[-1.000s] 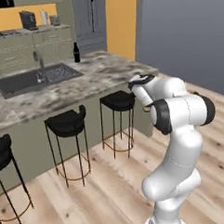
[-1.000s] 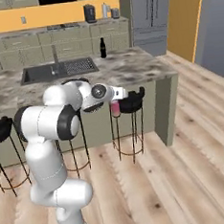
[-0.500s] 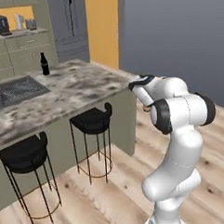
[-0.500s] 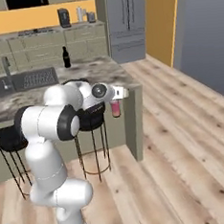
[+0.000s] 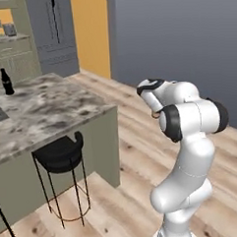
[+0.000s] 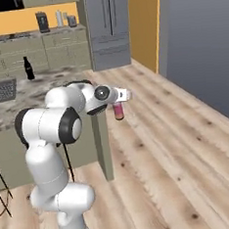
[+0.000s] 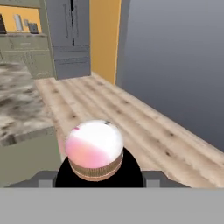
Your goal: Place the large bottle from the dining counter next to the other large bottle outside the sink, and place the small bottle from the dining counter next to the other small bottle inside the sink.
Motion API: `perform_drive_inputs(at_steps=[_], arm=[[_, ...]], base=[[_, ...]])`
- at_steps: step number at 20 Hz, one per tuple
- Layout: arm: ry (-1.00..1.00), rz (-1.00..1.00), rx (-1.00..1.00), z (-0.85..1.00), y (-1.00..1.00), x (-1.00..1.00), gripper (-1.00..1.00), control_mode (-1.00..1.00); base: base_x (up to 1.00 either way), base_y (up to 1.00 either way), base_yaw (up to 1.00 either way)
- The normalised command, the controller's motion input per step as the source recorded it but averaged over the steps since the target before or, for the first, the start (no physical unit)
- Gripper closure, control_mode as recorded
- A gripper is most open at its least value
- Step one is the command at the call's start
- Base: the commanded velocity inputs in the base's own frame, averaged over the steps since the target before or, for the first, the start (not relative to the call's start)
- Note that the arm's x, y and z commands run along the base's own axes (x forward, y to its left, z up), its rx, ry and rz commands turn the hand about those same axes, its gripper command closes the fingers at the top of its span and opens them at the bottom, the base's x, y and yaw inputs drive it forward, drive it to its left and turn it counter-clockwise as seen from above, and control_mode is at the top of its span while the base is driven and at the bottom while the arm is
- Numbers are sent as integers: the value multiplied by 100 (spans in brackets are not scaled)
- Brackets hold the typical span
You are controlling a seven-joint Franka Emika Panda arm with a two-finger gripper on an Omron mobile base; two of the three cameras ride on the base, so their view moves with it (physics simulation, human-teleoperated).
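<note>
The small bottle (image 6: 118, 110) is held clamped in the jaws, carried in the air past the end of the dining counter (image 6: 59, 82). It is best kept steady and set down gently inside the sink just beside the other small bottle (image 6: 29, 68).

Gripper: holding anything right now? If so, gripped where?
Yes. The gripper holds the small bottle, the pale pink one, by its upper end, so the body hangs below the hand over the wood floor. The exact finger contact is hidden.
</note>
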Motion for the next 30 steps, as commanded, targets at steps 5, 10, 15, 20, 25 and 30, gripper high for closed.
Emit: perform_drive_inputs(at_steps=[5,10,15,20,25,30], arm=[[0,0,0,0,0,0,100,100],[0,0,0,0,0,0,100,100],[0,0,0,0,0,0,100,100],[0,0,0,0,0,0,100,100],[0,0,0,0,0,0,100,100],[0,0,0,0,0,0,100,100]], base=[[99,-81,0],[100,-58,0],[100,-55,8],[100,-37,14],[100,-14,18],[100,-7,18]])
